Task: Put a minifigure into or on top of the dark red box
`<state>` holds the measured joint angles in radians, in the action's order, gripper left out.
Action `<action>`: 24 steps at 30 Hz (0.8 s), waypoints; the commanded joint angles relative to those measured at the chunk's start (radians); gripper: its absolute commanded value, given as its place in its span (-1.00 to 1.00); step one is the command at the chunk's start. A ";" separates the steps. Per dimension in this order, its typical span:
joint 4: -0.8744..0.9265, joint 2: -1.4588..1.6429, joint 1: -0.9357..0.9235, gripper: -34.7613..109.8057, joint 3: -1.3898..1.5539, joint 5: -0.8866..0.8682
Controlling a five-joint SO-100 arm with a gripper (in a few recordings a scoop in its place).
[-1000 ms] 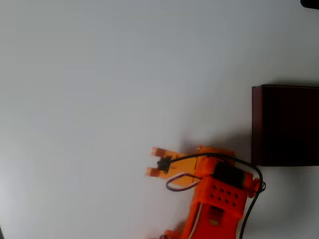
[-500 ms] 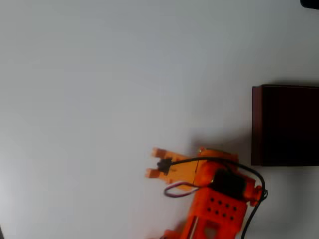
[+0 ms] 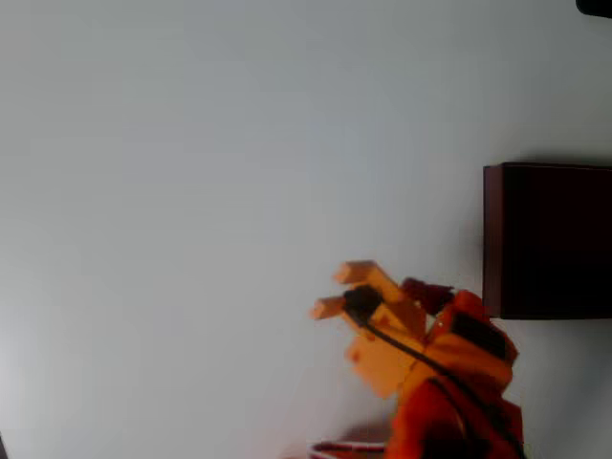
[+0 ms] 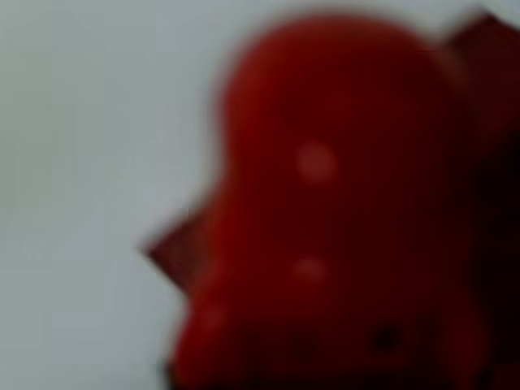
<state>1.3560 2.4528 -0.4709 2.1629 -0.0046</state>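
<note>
The dark red box (image 3: 493, 239) stands at the right edge of the overhead view, its inside almost black. My orange gripper (image 3: 333, 291) hovers to the left of the box's lower corner and points mostly down. Its two fingers are nearly shut, most likely on something. A small dark red lump (image 3: 426, 293) sits at the gripper's fingers, towards the box. In the wrist view a big blurred red shape (image 4: 333, 211) with pale dots is very close to the lens. I cannot tell whether either is the minifigure.
The white table (image 3: 191, 191) spreads wide to the left and above the gripper. A small dark object (image 3: 595, 7) pokes in at the top right corner. The arm's red body (image 3: 449, 421) covers the lower right.
The arm has swung up and to the right, closer to the box, and looks larger and nearer the camera. The prongs of the wrist camera's mount now point up-left instead of left.
</note>
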 commanded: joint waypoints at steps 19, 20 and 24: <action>-0.304 -0.578 -0.224 -0.52 -0.313 0.272; -0.307 -0.627 -0.233 -0.52 -0.342 0.278; -0.313 -0.788 -0.253 -0.52 -0.449 0.308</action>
<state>1.0431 1.7227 -0.7041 1.8086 0.2746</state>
